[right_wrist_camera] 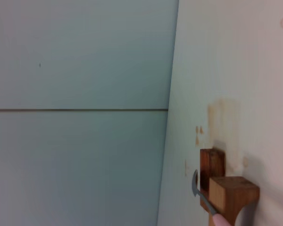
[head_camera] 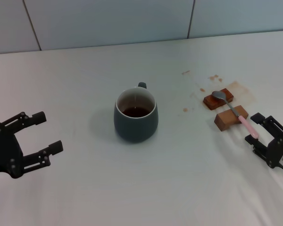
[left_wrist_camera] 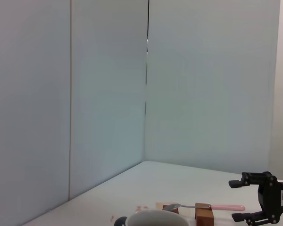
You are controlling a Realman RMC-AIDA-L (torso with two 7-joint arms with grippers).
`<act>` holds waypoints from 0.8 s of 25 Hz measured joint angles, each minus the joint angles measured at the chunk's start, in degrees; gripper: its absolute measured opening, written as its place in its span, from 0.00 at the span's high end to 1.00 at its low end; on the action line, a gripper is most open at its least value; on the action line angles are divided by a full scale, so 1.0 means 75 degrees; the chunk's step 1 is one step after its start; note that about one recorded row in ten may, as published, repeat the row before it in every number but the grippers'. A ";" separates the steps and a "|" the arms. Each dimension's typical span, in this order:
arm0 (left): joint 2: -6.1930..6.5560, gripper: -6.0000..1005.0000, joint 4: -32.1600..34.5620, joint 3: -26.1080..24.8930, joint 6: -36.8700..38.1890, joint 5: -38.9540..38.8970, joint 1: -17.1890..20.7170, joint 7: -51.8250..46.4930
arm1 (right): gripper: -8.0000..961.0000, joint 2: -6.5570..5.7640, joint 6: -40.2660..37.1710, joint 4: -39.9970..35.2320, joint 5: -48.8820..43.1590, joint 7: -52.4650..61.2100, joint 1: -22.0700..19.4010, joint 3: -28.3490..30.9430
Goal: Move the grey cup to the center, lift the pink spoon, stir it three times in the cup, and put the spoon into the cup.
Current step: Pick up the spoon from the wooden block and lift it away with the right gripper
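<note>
The grey cup [head_camera: 136, 115] stands upright near the middle of the table, handle at the back, brown liquid inside; its rim shows in the left wrist view [left_wrist_camera: 158, 218]. The pink spoon [head_camera: 233, 111] lies across two wooden blocks at the right, silver bowl on the far block, pink handle pointing toward my right gripper; it also shows in the left wrist view [left_wrist_camera: 212, 206] and the right wrist view [right_wrist_camera: 205, 200]. My right gripper [head_camera: 253, 127] is open, its fingers on either side of the handle's tip. My left gripper [head_camera: 43, 133] is open and empty, left of the cup.
Two brown wooden blocks [head_camera: 230, 117] [head_camera: 219, 98] carry the spoon. Brown stains [head_camera: 212, 80] mark the white table [head_camera: 146, 188] around and behind them. A pale panelled wall [head_camera: 108, 21] runs along the table's back edge.
</note>
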 joint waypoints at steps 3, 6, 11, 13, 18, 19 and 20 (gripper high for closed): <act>-0.0001 0.18 0.0001 0.0000 0.0061 -0.0055 0.0046 -0.0003 | 0.19 0.0000 0.0054 0.0000 0.0001 0.0016 0.0093 -0.0001; -0.0007 0.18 0.0018 0.0000 0.0105 -0.0080 0.0065 -0.0004 | 0.20 0.0000 0.0062 0.0000 0.0003 0.0020 0.0127 0.0007; -0.0017 0.18 0.0003 0.0000 0.0125 -0.0175 0.0110 -0.0006 | 0.21 0.0000 0.0166 0.0000 0.0036 0.0025 0.0188 0.0051; -0.0013 0.18 -0.0014 0.0000 0.0139 -0.0195 0.0129 -0.0006 | 0.21 0.0000 0.0218 0.0000 0.0041 0.0055 0.0230 0.0043; -0.0013 0.18 -0.0018 0.0000 0.0165 -0.0249 0.0160 -0.0007 | 0.22 0.0000 0.0259 0.0000 0.0041 0.0080 0.0288 0.0018; -0.0013 0.18 -0.0018 0.0000 0.0165 -0.0249 0.0160 -0.0007 | 0.23 0.0000 0.0259 0.0000 0.0041 0.0080 0.0288 0.0018; -0.0015 0.18 -0.0018 0.0000 0.0169 -0.0252 0.0161 -0.0007 | 0.23 0.0000 0.0261 0.0000 0.0040 0.0081 0.0292 0.0015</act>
